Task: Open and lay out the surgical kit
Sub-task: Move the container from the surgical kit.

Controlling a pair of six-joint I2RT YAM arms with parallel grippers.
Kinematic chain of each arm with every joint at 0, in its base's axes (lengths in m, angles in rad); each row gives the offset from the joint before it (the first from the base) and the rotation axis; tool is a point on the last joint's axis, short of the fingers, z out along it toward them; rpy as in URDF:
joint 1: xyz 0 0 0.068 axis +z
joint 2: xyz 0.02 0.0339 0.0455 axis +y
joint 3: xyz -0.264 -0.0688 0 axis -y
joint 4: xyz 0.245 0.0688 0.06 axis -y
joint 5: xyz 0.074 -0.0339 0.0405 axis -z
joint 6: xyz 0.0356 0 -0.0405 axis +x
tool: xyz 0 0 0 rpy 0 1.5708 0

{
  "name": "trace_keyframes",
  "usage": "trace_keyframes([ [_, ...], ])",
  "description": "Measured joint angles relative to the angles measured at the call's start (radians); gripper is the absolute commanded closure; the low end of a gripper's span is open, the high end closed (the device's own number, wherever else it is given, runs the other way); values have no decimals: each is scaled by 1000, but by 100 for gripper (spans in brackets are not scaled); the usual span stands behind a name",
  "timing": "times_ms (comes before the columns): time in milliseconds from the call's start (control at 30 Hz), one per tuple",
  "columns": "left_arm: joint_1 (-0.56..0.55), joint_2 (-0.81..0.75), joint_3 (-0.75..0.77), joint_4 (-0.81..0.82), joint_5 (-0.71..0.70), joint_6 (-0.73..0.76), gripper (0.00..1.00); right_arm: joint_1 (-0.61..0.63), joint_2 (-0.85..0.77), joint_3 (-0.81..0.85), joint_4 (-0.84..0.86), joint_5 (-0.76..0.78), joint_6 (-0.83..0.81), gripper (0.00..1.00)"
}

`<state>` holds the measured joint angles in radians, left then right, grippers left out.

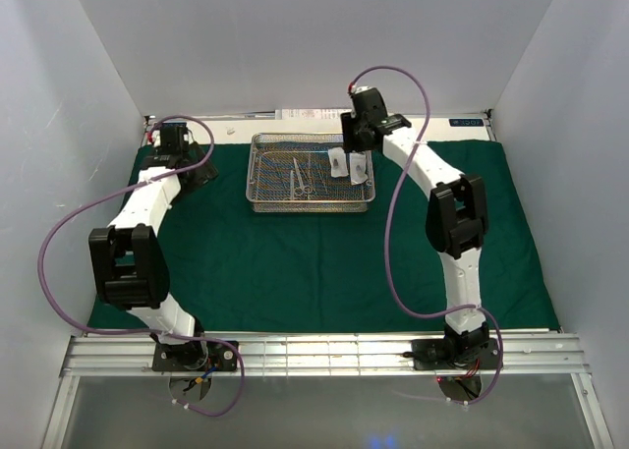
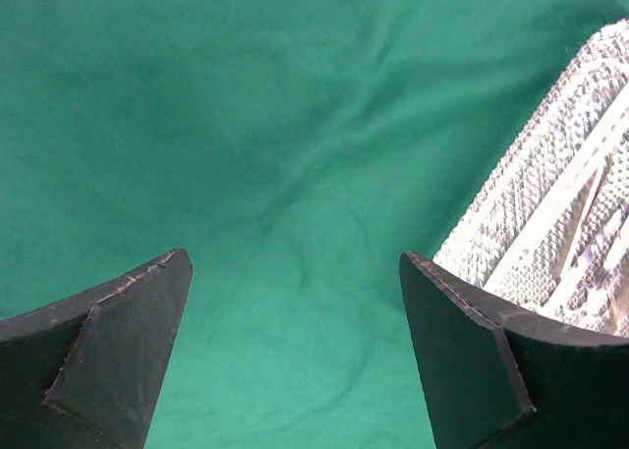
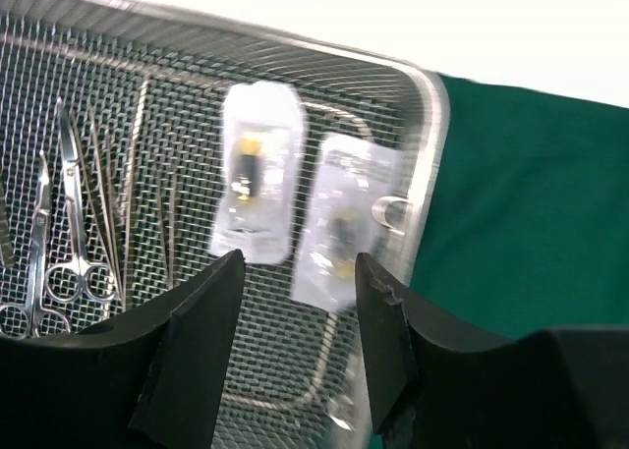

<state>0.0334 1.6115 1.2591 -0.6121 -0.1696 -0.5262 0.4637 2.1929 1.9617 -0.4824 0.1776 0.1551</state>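
Right jaws gape toward packets [image 3: 257, 174] in tray [image 3: 187, 95] — left jaws gape over cloth [image 2: 246, 125].

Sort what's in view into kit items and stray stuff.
Kit:
drape
tray
scissors
forceps
packets, both in the tray

Stray:
white strip behind the tray
white bit off the drape, back left
dark label, back right
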Motion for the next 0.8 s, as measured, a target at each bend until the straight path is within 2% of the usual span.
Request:
trace_keyframes([
  [200,7,193,121,39,-45,6,2,-53,-81,7,-88,42,14,43],
  [467,49,463,319,76,-68,11,2,-70,-72,-48,-178,23,55,42],
  [800,77,548,385,140,-89,42,2,-70,-21,-47,-188,-54,78,43],
])
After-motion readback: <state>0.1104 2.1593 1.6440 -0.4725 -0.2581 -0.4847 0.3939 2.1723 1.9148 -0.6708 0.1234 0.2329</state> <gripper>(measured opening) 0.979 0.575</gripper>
